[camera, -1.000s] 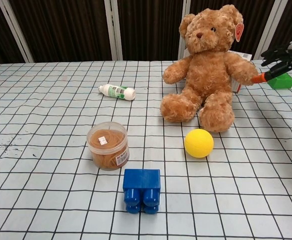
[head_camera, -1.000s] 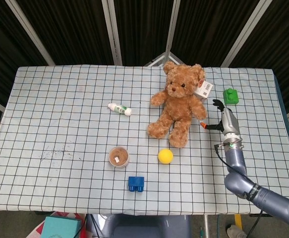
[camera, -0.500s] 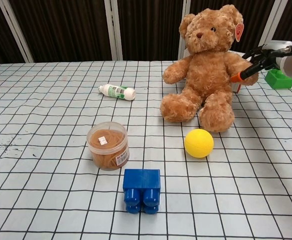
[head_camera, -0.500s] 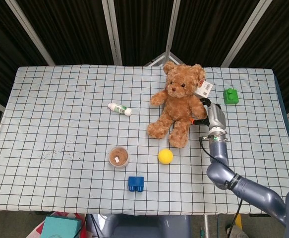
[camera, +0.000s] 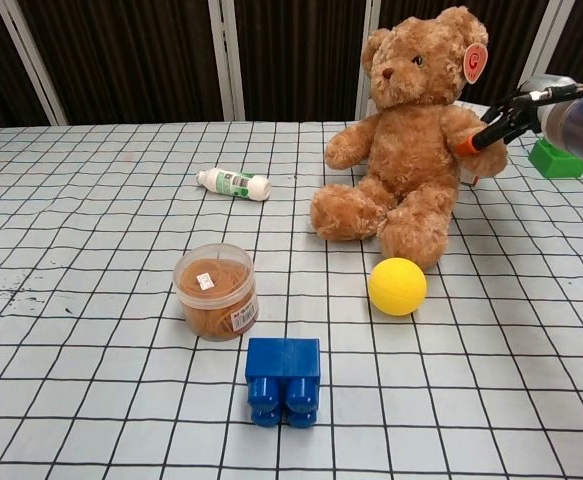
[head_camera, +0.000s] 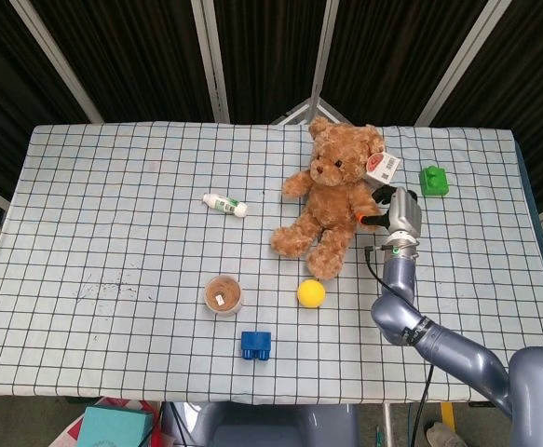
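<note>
A brown teddy bear (head_camera: 332, 200) (camera: 411, 130) sits on the checked tablecloth at the back right, leaning a little to the left. My right hand (head_camera: 394, 209) (camera: 519, 105) is against the bear's near arm; an orange-tipped finger (camera: 468, 146) touches the fur, and the hand grips the arm. A paper tag (head_camera: 381, 166) hangs by the bear's ear, just above the hand. My left hand shows in neither view.
A green block (head_camera: 433, 180) (camera: 556, 160) lies right of the hand. In front of the bear lie a yellow ball (head_camera: 311, 293) (camera: 397, 286), a blue block (head_camera: 255, 345) and a tub of rubber bands (head_camera: 223, 294). A white bottle (head_camera: 225, 205) lies to the left.
My right hand has moved left from beside the green block to the bear's arm. The bear has shifted and turned slightly to the left under it.
</note>
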You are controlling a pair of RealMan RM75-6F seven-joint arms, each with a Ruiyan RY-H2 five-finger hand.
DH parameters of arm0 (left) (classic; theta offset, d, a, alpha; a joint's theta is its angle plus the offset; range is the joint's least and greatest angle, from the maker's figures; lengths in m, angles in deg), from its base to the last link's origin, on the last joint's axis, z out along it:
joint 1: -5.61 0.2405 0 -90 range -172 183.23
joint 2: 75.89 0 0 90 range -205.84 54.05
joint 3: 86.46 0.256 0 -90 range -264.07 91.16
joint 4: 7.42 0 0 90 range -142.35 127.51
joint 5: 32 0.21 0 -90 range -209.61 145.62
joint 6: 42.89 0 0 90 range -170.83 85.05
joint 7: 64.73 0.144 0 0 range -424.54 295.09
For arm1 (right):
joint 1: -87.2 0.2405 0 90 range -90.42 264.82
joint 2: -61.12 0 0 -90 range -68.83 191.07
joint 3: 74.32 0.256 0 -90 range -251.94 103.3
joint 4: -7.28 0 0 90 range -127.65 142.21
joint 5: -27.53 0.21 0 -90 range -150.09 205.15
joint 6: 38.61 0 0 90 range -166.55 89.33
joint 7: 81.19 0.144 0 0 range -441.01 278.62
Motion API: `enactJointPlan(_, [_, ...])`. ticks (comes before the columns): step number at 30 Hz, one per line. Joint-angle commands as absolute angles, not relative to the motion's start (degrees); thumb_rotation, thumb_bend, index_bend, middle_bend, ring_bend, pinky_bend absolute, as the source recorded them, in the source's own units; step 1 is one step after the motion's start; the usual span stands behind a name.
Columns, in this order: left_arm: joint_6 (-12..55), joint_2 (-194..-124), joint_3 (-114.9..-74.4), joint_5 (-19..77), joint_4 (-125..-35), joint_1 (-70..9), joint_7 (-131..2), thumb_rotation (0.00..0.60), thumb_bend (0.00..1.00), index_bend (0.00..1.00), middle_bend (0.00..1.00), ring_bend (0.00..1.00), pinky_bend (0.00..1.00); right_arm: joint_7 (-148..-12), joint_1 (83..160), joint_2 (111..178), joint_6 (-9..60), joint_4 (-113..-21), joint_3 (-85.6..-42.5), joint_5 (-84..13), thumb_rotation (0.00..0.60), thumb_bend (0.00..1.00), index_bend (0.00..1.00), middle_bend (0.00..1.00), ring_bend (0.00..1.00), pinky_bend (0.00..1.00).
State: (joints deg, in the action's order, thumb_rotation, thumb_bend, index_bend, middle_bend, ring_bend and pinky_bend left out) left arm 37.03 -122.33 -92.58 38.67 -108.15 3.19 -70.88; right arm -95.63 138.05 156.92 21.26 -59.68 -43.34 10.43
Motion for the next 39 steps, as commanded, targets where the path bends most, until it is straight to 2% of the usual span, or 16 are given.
enactJointPlan(1, [36.9,-122.4,-92.5,38.7,-108.2,3.1,-70.7,0.600,0.17,0.22,0.06,0.01,0.14,-95.2,137.8,157.1,21.1,-59.6,-43.1,9.9,0.600,0.20,0.60,0.53,0.38,0.00])
enactJointPlan(14, [37.0,-122.7,-92.4,38.7,-108.7,3.0,-69.4,0.600,0.17,0.22,0.06,0.01,0.14,-90.4,135.8,156.9,18.7,-59.4,-42.8,3.4,0.600,0.20,0.66,0.56,0.40,0.00])
enactJointPlan(18, [36.9,-122.7,-92.4,38.6,-108.7,3.0,-69.4,0.600,0.17,0.22,0.06,0.01,0.14,-89.5,136.1,158.2,19.7,-56.9,-43.5,0.1,0.600,0.20,0.67,0.57,0.41,0.00])
enactJointPlan(27, [37.2,-122.7,-92.3,38.7,-108.9,3.1,-69.0,0.600,0.17,0.22,0.06,0.01,0.14,-85.5,137.0,162.9,17.1,-48.0,-44.4,-4.6,0.600,0.20,0.70,0.57,0.41,0.00])
enactJointPlan(30, [37.3,-122.7,-92.4,38.3,-108.9,3.2,-68.8,0.600,0.17,0.22,0.06,0.01,0.14,-83.5,137.1,164.3,17.4,-45.0,-44.5,-7.0,0.600,0.24,0.74,0.60,0.44,0.00])
enactJointPlan(34, [37.0,-122.8,-92.5,37.8,-108.8,3.1,-68.4,0.600,0.17,0.22,0.06,0.01,0.14,-81.4,136.1,165.6,17.0,-42.6,-45.3,-8.9,0.600,0.37,0.80,0.65,0.48,0.02])
enactJointPlan(39, [37.0,-123.0,-92.4,37.9,-109.1,2.9,-67.7,0.600,0.17,0.22,0.06,0.01,0.14,-80.4,134.7,166.5,14.8,-41.1,-45.6,-8.8,0.600,0.47,0.81,0.65,0.48,0.02])
